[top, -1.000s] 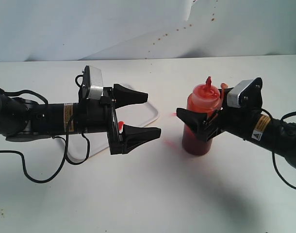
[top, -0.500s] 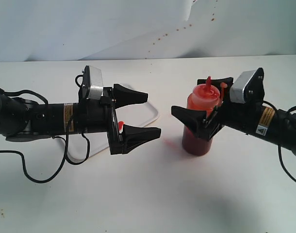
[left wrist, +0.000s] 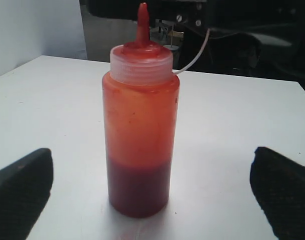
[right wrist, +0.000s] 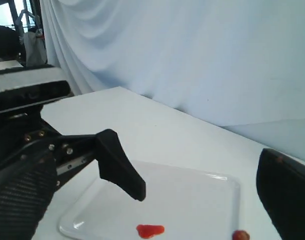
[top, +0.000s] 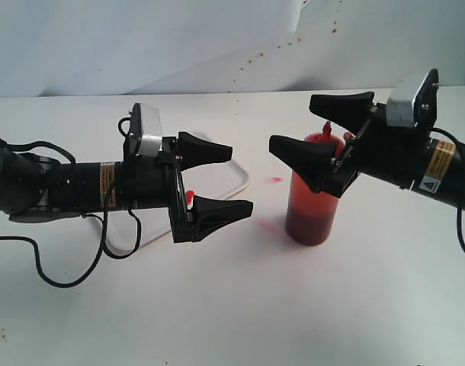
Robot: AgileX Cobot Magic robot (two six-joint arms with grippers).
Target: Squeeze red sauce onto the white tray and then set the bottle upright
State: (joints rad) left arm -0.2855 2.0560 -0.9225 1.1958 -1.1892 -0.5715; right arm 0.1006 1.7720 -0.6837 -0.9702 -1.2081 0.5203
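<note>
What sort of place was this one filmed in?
Probably a robotics lab test bench, not a kitchen: a bare white table, a draped white cloth backdrop, and two cabled robot arms, with a sauce bottle and white tray as props.

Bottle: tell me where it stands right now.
In the exterior view the bottle stands upright on the table right of centre, the open right gripper at its top and the white tray to its left.

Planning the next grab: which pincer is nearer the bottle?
The right pincer: it hangs open by the nozzle of the upright bottle. The left pincer, also open, is apart from it, over the white tray.
</note>
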